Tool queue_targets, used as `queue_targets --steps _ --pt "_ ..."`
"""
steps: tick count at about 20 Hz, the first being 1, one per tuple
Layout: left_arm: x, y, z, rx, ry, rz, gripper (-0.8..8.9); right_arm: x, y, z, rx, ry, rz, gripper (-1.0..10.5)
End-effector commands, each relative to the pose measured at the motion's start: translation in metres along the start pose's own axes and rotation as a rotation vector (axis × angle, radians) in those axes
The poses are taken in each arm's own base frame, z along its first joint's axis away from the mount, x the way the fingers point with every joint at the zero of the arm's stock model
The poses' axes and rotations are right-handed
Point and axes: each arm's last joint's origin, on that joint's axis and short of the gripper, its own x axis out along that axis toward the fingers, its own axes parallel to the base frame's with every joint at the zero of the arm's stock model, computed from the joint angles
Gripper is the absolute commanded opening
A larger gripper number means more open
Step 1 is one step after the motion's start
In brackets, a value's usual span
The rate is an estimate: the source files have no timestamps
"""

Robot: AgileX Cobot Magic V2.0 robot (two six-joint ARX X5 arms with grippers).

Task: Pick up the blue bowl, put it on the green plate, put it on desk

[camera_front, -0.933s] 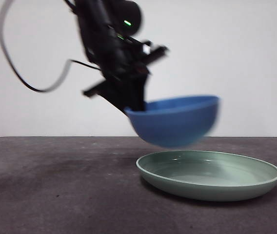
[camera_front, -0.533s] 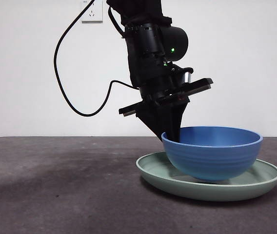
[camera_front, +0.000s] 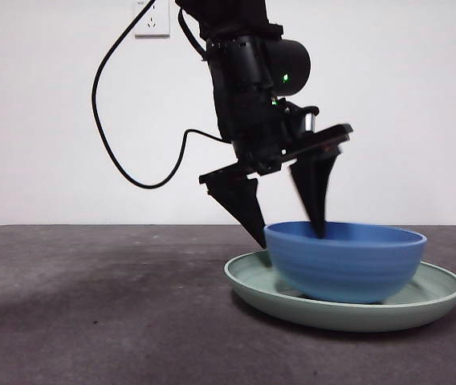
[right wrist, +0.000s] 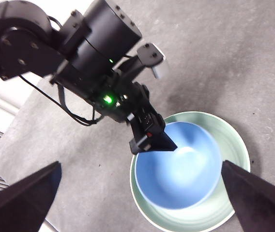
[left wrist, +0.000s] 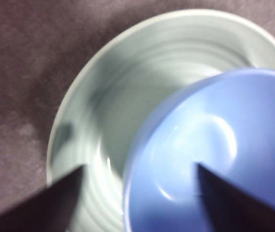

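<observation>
The blue bowl (camera_front: pixel 344 265) stands upright in the green plate (camera_front: pixel 340 317) on the desk (camera_front: pixel 91 305). My left gripper (camera_front: pixel 291 237) is open and astride the bowl's near-left rim, one jaw outside the wall and one inside, neither pressing it. In the left wrist view the jaws of this gripper (left wrist: pixel 140 166) stand wide apart over the bowl (left wrist: pixel 215 159) and the plate (left wrist: pixel 108 96). My right gripper (right wrist: pixel 140 164) is open and empty, high above, looking down on the bowl (right wrist: pixel 178 169), the plate (right wrist: pixel 234 145) and the left arm's gripper (right wrist: pixel 149 135).
A black cable (camera_front: pixel 120 160) loops from the left arm in front of the white wall. A wall socket (camera_front: pixel 152 18) sits at the top. The desk stretches bare to the left of the plate.
The left gripper carried the bowl down from the air onto the plate. Its jaws then opened and let go of the rim. The bowl settled level.
</observation>
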Motion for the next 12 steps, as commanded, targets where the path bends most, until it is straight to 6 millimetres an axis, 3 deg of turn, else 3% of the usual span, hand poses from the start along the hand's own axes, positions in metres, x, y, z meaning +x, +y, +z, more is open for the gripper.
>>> queue_targets --steps 1,4,7,12 --pt "-0.010 -0.002 0.008 -0.024 -0.021 -0.002 5.09 -0.002 0.003 0.004 -0.025 -0.014 0.003 6.1" --pt "-0.029 -0.002 0.009 -0.015 -0.011 0.002 5.09 -0.002 0.003 0.004 -0.025 -0.013 0.004 6.1" --pt "-0.061 -0.004 0.005 0.010 -0.043 0.002 5.09 -0.002 0.003 0.004 -0.024 -0.012 0.003 6.1" --pt "-0.142 -0.018 -0.020 0.059 -0.164 -0.005 5.13 -0.002 0.003 0.004 -0.023 -0.011 0.002 6.1"
